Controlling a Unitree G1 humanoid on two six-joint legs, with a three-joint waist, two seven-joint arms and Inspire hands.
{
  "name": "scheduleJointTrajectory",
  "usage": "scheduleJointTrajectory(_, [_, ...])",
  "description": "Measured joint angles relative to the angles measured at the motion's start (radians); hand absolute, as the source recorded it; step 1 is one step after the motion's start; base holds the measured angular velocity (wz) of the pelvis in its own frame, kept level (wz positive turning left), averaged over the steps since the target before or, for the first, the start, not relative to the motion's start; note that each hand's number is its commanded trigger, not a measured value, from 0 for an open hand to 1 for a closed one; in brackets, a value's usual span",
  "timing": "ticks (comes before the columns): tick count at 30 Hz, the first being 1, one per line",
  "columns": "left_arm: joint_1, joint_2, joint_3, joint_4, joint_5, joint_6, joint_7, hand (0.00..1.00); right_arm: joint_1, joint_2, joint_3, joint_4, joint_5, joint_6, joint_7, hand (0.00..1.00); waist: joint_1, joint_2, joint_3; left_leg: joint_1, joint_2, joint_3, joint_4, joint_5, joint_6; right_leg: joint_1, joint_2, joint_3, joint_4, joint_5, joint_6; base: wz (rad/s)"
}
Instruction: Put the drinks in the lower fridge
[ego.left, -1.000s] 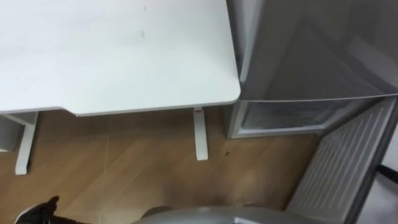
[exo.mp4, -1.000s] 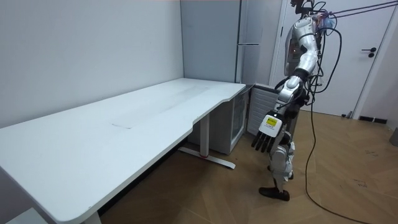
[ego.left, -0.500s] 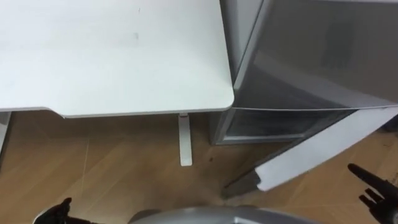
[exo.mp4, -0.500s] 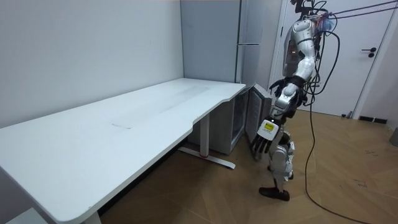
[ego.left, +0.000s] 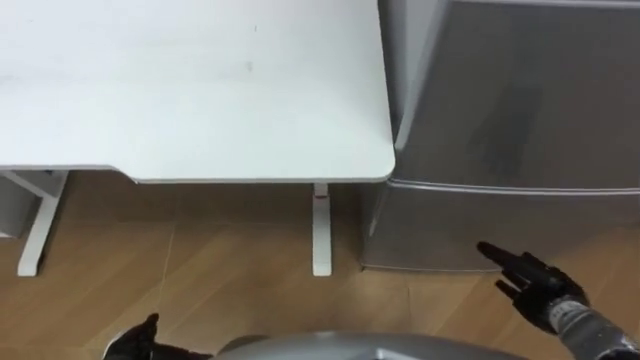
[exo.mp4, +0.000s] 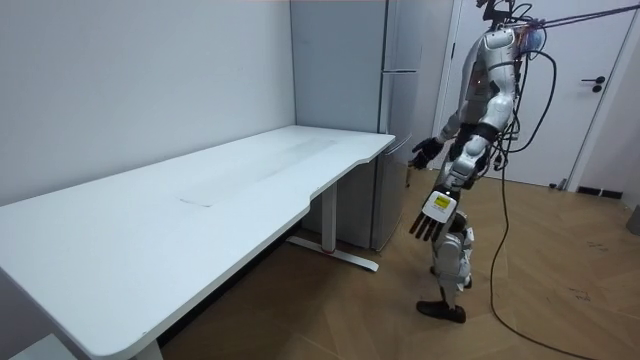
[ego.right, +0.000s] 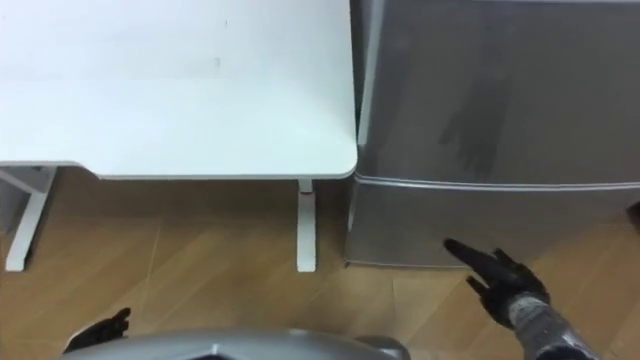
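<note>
Stands on the wooden floor (ego.left: 220, 285) facing the tall grey fridge (ego.left: 520, 100), just off the rounded corner of the white surface (ego.left: 180, 90). From the head, has the surface at 10 o'clock, with one white leg (ego.left: 320, 230) dropping from its near edge toward the middle. Has the fridge at 2 o'clock, just beside the surface's corner, with the lower door (ego.left: 450, 225) shut flush under the upper door along a thin seam. Stretches the right hand (ego.left: 535, 287) in from 4 o'clock, fingers straight, holding nothing, tips pointing toward the lower door's bottom edge; cannot tell whether touching it. Hangs the left hand (ego.left: 140, 340) low at 7 o'clock beside the body; in the room view, fingers straight and relaxed, pointing down, holding nothing. In that same view, holds the right hand out at about waist height, near the fridge front. Has a white room door (exo.mp4: 590, 90) at the room view's right, well apart from the fridge.
</note>
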Motion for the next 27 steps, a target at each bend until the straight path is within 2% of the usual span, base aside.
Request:
scheduleJointTrajectory(1, [-0.003,-0.001,0.000,0.003,0.000,-0.005,0.012,0.00,-0.014,0.011,0.005,0.000,-0.010,0.000,0.005,0.00,0.002,-0.008,0.0055,-0.002,-0.002,-0.013,0.003,0.001,-0.001,0.007,-0.001,-0.013,-0.003,-0.001,0.000,0.28])
scheduleJointTrajectory(2, [-0.008,-0.002,0.000,0.003,0.000,-0.008,0.017,0.00,-0.020,0.014,0.009,0.001,-0.018,0.000,0.008,0.00,0.008,-0.006,0.0063,-0.003,-0.002,-0.014,0.004,0.001,-0.001,0.008,-0.001,-0.015,-0.005,-0.001,0.000,0.22])
scheduleJointTrajectory(4, [-0.005,-0.010,0.002,0.008,0.000,-0.013,0.030,0.00,-0.039,0.019,0.026,0.000,-0.052,-0.003,0.013,0.00,0.031,-0.017,0.0035,-0.005,-0.004,-0.017,0.004,0.001,-0.001,0.014,-0.001,-0.021,-0.016,-0.001,0.001,0.09])
scheduleJointTrajectory(6, [-0.009,-0.014,0.006,0.019,0.000,-0.015,0.035,0.00,-0.045,0.030,0.039,0.011,-0.079,0.004,0.007,0.00,0.054,-0.026,0.0066,-0.005,-0.008,-0.027,0.003,0.001,-0.001,0.022,-0.003,-0.032,-0.016,0.000,0.002,0.12])
scheduleJointTrajectory(8, [-0.010,-0.016,0.005,0.045,0.001,-0.015,0.037,0.00,-0.045,0.030,0.040,0.011,-0.100,0.004,0.004,0.00,0.061,-0.029,0.0068,-0.004,-0.010,-0.031,0.003,0.000,-0.001,0.026,-0.004,-0.034,-0.016,0.001,0.003,0.04])
scheduleJointTrajectory(15, [-0.021,-0.018,0.000,0.115,0.011,-0.009,0.042,0.00,-0.047,0.026,0.051,0.007,-0.132,0.003,-0.034,0.00,0.075,-0.012,0.0096,-0.003,-0.010,-0.038,0.005,0.000,-0.001,0.032,-0.005,-0.043,-0.016,0.001,0.004,0.02])
scheduleJointTrajectory(20, [-0.004,-0.020,0.003,0.134,0.022,0.014,0.052,0.00,-0.047,0.027,0.064,0.010,-0.181,-0.001,-0.047,0.00,0.081,-0.012,0.0096,-0.002,-0.013,-0.043,0.007,0.000,0.000,0.035,-0.007,-0.048,-0.016,0.000,0.005,0.02])
scheduleJointTrajectory(27, [0.001,-0.033,-0.012,0.135,0.038,0.026,0.061,0.00,-0.046,0.049,0.113,0.020,-0.242,-0.004,-0.055,0.00,0.078,-0.014,0.0095,0.002,-0.017,-0.068,0.008,0.001,0.000,0.055,-0.006,-0.067,-0.021,-0.001,0.005,0.10])
